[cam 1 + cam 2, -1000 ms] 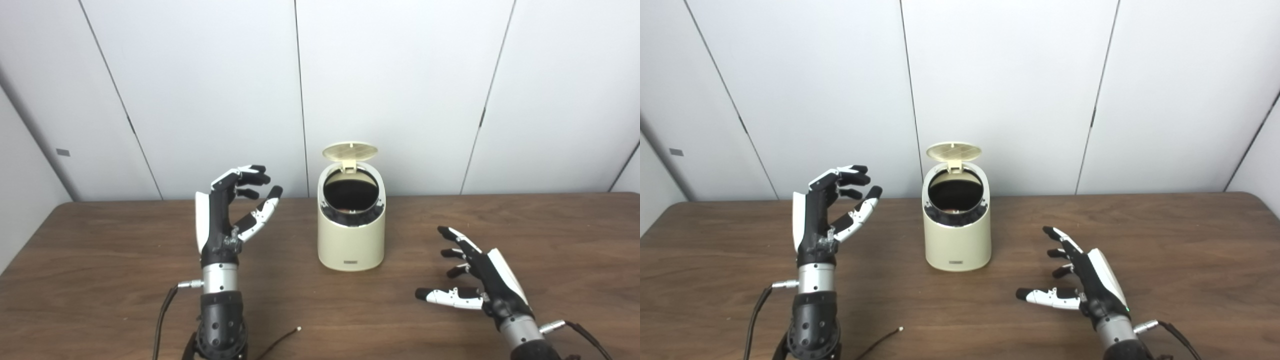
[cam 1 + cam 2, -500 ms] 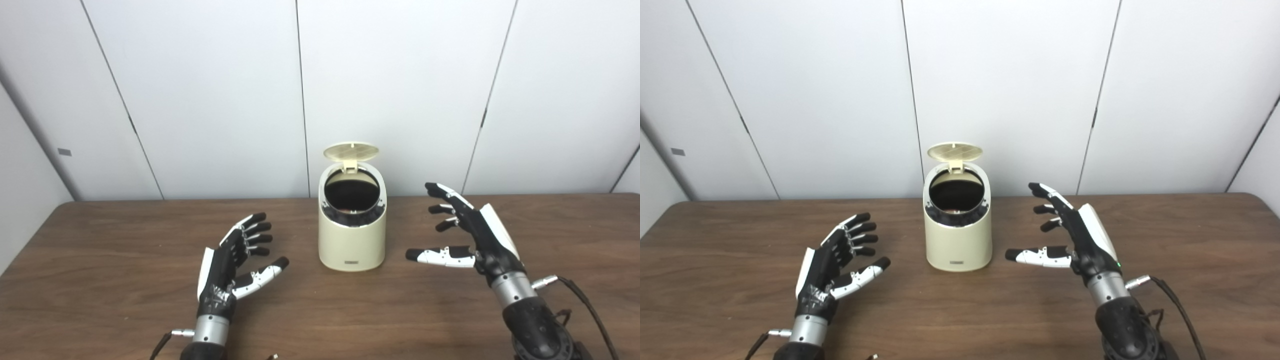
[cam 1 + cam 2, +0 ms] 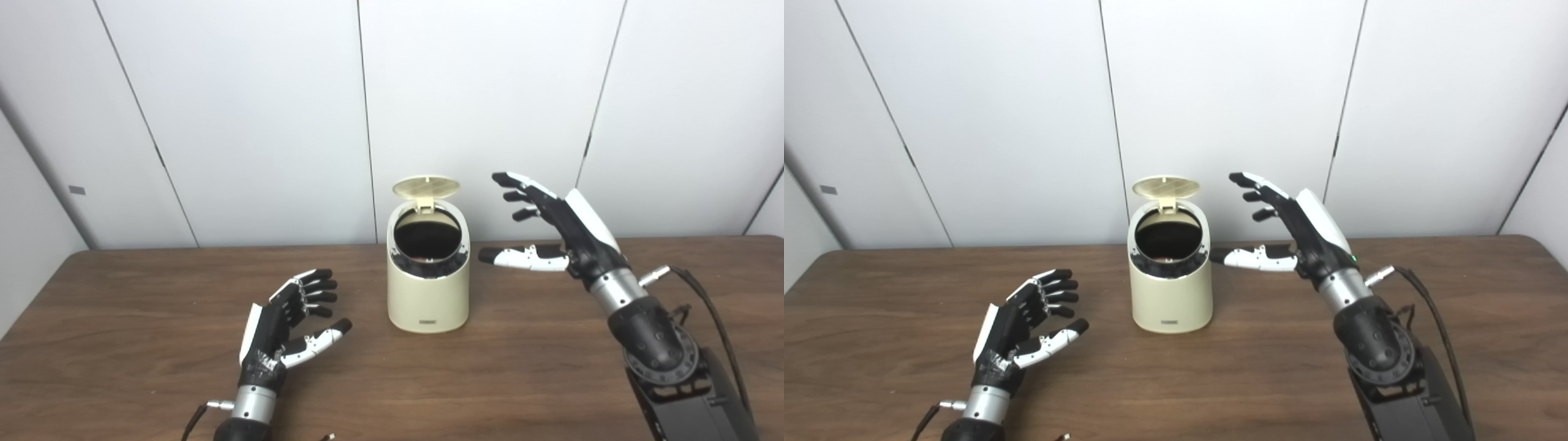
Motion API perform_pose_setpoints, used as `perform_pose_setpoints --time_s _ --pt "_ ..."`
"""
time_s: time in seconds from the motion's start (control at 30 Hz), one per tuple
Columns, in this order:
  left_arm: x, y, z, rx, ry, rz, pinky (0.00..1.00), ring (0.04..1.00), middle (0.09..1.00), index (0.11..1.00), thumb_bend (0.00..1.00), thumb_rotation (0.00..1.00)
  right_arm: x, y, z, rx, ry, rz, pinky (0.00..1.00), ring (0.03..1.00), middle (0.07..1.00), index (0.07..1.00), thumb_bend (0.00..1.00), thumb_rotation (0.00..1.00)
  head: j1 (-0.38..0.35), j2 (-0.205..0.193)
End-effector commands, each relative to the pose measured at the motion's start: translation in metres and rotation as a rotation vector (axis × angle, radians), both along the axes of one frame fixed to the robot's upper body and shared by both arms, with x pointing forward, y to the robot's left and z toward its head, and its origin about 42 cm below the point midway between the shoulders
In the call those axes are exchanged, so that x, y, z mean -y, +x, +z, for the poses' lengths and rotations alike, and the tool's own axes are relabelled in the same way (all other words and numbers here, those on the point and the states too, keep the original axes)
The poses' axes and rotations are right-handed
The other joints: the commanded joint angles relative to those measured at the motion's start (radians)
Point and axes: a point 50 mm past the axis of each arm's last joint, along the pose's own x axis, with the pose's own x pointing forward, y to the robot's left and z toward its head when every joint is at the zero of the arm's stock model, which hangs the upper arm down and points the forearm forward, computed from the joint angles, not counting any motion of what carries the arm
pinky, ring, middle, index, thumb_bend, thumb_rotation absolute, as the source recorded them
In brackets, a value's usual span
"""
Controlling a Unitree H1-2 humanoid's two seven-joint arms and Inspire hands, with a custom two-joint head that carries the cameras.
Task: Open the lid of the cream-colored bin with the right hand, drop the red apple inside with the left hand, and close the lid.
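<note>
The cream-colored bin (image 3: 428, 291) stands mid-table with its round lid (image 3: 426, 187) hinged up at the back and its dark mouth showing. No red apple is visible on the table; the bin's inside is too dark to read. My right hand (image 3: 554, 223) is raised to the right of the lid, open, fingers spread toward it, thumb level with the bin's rim, not touching. My left hand (image 3: 285, 321) rests low over the table to the bin's left, open and empty.
The brown wooden table (image 3: 122, 318) runs to a white panelled wall close behind the bin. Cables trail from both wrists, one loop by my right forearm (image 3: 710, 318).
My right hand has risen from low over the table up beside the open lid. My left hand dropped from its raised pose to low over the table. The lid stays up.
</note>
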Motion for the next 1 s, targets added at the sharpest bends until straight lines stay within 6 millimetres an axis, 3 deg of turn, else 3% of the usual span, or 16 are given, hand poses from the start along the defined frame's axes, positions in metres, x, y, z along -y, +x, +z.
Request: perform_pose_setpoints --time_s 0.0,0.1,0.37,0.73,0.97 --pt "-0.006 -0.014 -0.031 -0.081 0.025 0.008 0.58 0.671 0.713 0.754 0.65 0.00 -0.005 0.007 0.035 0.087 -0.077 0.009 0.71 0.841 0.883 0.855 0.70 0.58 0.000 0.001" --pt "-0.005 -0.015 -0.034 -0.086 0.037 0.012 0.58 0.668 0.711 0.754 0.66 0.00 -0.011 0.015 0.051 0.087 -0.150 -0.012 0.72 0.860 0.887 0.856 0.72 0.65 -0.003 -0.001" --pt "-0.001 -0.017 -0.038 -0.084 0.034 0.007 0.60 0.669 0.711 0.755 0.66 0.00 -0.028 0.028 0.079 0.079 -0.301 -0.011 0.69 0.864 0.884 0.862 0.69 0.64 0.003 -0.004" --pt "0.003 -0.018 -0.039 -0.095 0.039 0.002 0.59 0.673 0.713 0.748 0.66 0.00 -0.048 0.029 0.085 0.070 -0.437 0.043 0.81 0.926 0.883 0.859 0.66 0.65 0.011 -0.001" --pt "0.007 -0.018 -0.040 -0.100 0.050 -0.009 0.58 0.674 0.709 0.748 0.66 0.00 -0.052 0.025 0.084 0.127 -0.536 0.089 0.84 0.974 0.849 0.817 0.66 0.60 0.018 0.006"
